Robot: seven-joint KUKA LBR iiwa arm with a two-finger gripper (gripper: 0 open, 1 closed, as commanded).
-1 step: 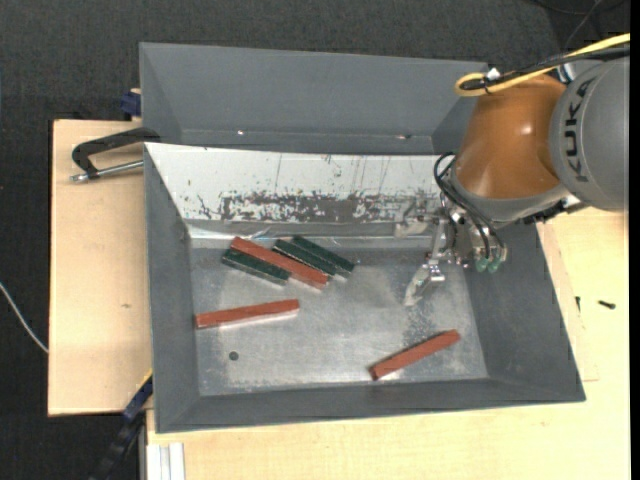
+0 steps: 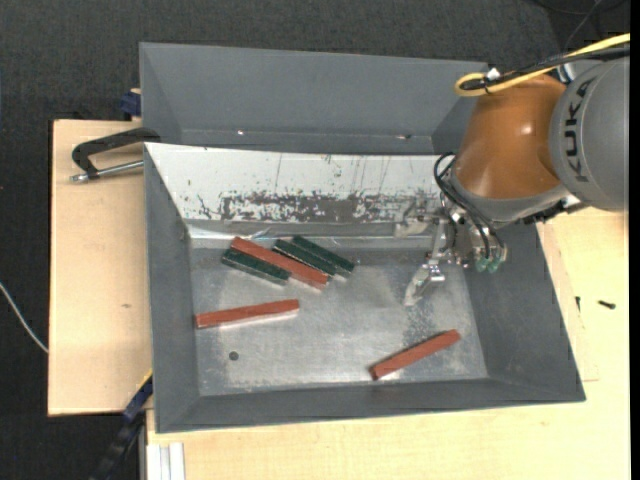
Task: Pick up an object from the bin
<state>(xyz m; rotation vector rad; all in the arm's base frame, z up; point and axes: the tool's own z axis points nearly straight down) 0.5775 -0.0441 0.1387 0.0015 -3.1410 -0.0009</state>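
The gripper hangs low in the right half of the bin, under the orange wrist cover, over bare floor. We cannot tell whether the pincer is apart or together. The nearest thing is a red bar: it lies flat and slanted by the front wall, near the gripper on its front side, and the two are not touching. We note a second bar, also red, flat at left-centre. Behind it lies a cluster of three green bars and one red bar, side by side and touching, well apart from the gripper.
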